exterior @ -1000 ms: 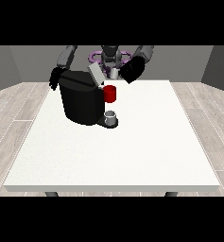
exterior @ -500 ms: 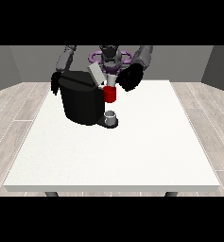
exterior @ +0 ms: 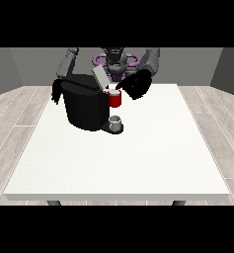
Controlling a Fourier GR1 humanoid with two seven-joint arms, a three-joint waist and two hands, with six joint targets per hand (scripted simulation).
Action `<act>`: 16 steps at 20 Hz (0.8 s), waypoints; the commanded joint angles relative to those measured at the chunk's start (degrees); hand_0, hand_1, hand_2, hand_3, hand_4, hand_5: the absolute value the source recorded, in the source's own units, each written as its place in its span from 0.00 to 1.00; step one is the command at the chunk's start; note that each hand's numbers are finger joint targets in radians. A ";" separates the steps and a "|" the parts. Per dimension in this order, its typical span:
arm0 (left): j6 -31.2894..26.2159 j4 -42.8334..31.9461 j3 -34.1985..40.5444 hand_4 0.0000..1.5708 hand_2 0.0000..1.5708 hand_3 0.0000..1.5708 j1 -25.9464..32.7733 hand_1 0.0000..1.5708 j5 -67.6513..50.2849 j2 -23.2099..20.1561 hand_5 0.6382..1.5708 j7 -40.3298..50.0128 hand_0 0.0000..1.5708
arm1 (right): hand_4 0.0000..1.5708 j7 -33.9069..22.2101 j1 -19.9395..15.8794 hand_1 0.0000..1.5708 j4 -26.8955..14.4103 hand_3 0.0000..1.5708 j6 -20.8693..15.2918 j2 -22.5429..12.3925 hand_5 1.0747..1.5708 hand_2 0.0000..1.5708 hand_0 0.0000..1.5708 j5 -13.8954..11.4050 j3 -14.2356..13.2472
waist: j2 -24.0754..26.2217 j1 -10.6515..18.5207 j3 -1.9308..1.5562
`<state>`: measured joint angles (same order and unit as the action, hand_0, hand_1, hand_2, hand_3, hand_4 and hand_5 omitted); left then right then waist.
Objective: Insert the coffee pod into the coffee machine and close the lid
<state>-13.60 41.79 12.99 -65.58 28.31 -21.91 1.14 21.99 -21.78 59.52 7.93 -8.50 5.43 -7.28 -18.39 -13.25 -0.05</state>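
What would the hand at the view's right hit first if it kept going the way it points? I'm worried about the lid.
Probably the red pod holder on the coffee machine, just past the hand; depth is unclear.

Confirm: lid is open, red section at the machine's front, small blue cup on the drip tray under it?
Not quite. The front view shows the cup on the drip tray is grey, not blue. The rest holds: the lid stands tilted open on the coffee machine, and the red section sits at its front, above the cup.
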 commanded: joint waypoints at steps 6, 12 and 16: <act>1.26 -0.07 -2.81 0.45 0.94 0.85 -1.60 0.92 2.23 1.72 1.00 0.65 0.92 | 0.17 0.60 -4.70 0.00 -4.18 0.00 -3.00 1.30 1.00 0.00 0.00 -0.43 -1.22 | -1.57 1.58 0.00; 2.59 -2.17 0.05 0.38 0.91 0.88 -4.98 0.89 1.50 -1.94 1.00 1.47 0.89 | 0.15 -0.91 -5.04 0.00 -2.71 0.00 -0.71 -0.74 1.00 0.00 0.00 -0.96 -0.24 | -3.14 -2.64 0.01; 2.66 -1.02 -0.48 0.40 0.92 0.87 -3.96 0.90 1.50 -2.27 1.00 -2.94 0.90 | 0.21 1.70 -6.67 0.00 -4.76 0.00 1.74 -1.85 1.00 0.00 0.00 1.10 -2.22 | -6.58 -0.90 0.01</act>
<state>-12.05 40.39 12.94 -69.24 29.55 -24.64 0.08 21.45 -27.09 56.63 8.43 -9.41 5.68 -8.19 -21.90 -14.76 -0.05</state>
